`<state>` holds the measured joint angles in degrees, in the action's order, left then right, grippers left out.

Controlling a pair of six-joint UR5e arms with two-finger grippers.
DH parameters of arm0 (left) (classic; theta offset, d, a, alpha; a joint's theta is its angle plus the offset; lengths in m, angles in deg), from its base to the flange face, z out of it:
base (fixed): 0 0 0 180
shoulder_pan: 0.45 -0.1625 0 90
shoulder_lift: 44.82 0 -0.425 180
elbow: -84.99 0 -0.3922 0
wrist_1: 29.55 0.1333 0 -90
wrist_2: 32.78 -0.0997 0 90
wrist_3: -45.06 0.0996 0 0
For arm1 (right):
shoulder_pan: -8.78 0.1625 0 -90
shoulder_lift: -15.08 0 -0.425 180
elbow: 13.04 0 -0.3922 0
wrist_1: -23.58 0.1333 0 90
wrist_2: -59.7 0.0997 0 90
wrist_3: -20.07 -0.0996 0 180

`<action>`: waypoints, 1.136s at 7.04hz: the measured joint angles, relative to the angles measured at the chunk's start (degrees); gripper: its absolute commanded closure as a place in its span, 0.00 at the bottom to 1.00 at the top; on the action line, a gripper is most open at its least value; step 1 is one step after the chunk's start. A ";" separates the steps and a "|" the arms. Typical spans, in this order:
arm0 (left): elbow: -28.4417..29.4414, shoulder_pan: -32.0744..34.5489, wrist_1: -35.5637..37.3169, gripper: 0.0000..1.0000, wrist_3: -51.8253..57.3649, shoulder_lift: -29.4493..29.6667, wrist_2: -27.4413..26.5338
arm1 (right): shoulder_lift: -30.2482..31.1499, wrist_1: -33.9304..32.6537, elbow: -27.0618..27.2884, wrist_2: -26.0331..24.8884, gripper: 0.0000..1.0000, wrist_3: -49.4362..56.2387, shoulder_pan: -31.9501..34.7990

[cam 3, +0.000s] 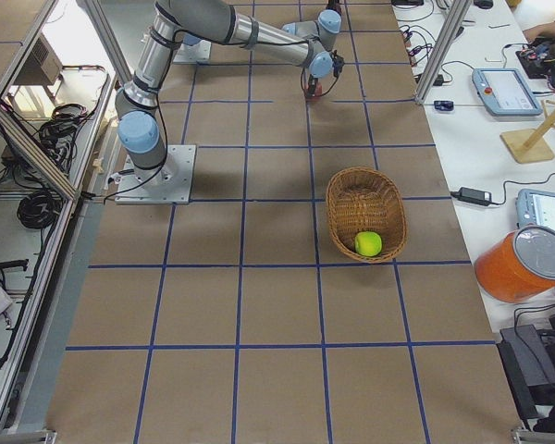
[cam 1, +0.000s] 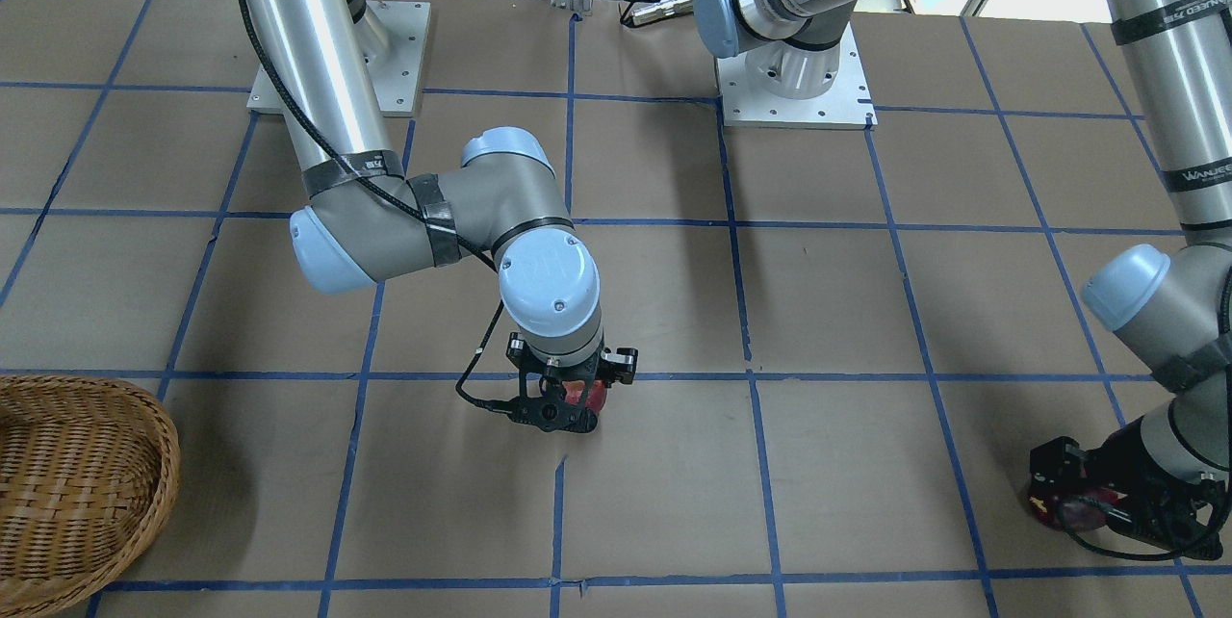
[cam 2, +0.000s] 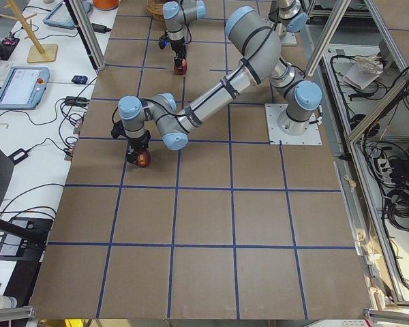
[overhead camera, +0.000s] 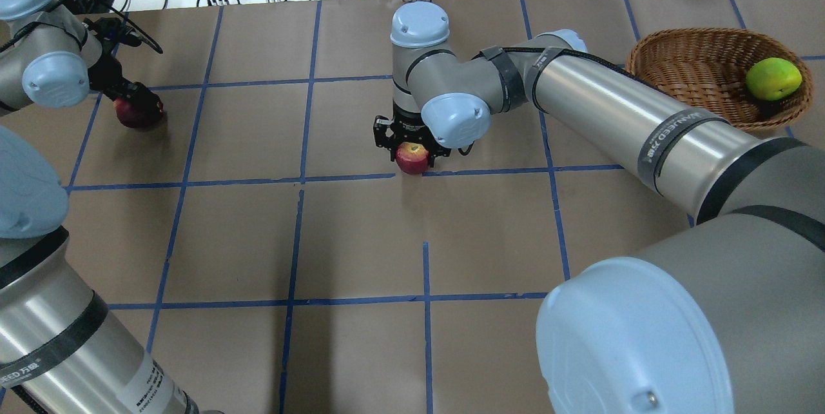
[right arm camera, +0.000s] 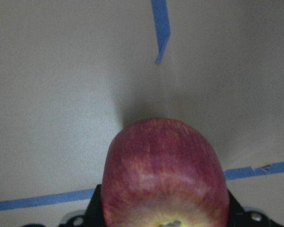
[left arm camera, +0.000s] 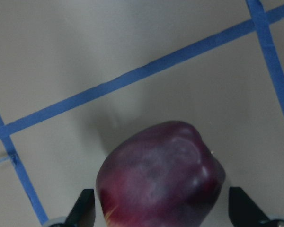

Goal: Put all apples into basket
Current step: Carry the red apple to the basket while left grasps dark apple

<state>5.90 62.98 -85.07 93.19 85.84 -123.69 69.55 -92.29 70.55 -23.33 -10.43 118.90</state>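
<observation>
Clamped flank to flank in right jaws for the carry: red apple (right arm camera: 164, 175), resting on desk (overhead camera: 361, 240); astride maroon apple (left arm camera: 161, 175), left jaws fully open; well off from both, basket (overhead camera: 702, 32), holding green apple (overhead camera: 773, 78).

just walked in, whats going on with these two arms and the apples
Two robot arms are gathering apples into a wicker basket. The green apple already lies in it. The right gripper is shut on the red apple at mid-table, with its fingers tight against the apple's sides. The left gripper straddles the maroon apple towards the table's left end. A slight gap shows beside one finger, so it looks not yet closed. Neither apple is lifted.
</observation>
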 measured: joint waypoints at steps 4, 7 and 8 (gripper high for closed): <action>0.48 0.01 0.02 0.50 0.37 0.69 1.05 | 7.29 11.76 -5.21 -5.52 1.00 9.99 -15.75; 0.44 0.90 -2.64 0.52 -0.29 -1.08 0.79 | 8.37 12.16 -5.31 -12.73 1.00 33.16 -33.00; 0.33 1.26 -4.97 0.54 -1.08 -2.40 0.82 | 7.35 10.00 -5.38 -13.30 1.00 41.04 -37.61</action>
<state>6.23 64.24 -90.04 92.10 83.44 -122.87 76.89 -82.28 65.17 -36.64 30.61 81.29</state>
